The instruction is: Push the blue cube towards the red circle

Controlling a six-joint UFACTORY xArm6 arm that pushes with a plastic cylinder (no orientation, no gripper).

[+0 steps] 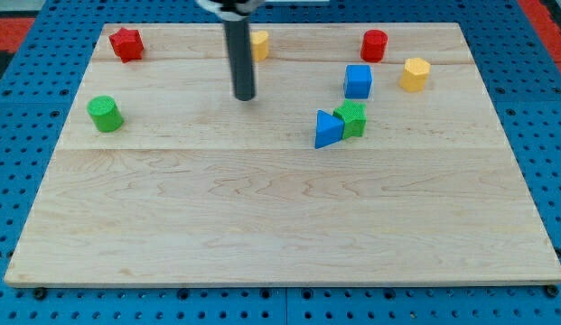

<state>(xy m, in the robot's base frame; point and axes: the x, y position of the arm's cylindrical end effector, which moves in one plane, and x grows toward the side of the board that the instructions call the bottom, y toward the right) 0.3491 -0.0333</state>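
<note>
Blue cube: sits near the view's top right, just below and left of the red circle — close, not touching.
Handling: likely light, stiff and easy to slide on the wooden board; it may spin if struck off-centre, so push its lower-left face.
My tip: well left of the cube, touching no block; the yellow block stands behind the rod.
End effector: a bare rod — no jaws, nothing held.
Arm pose: rod upright, descending from the view's top edge.
</note>
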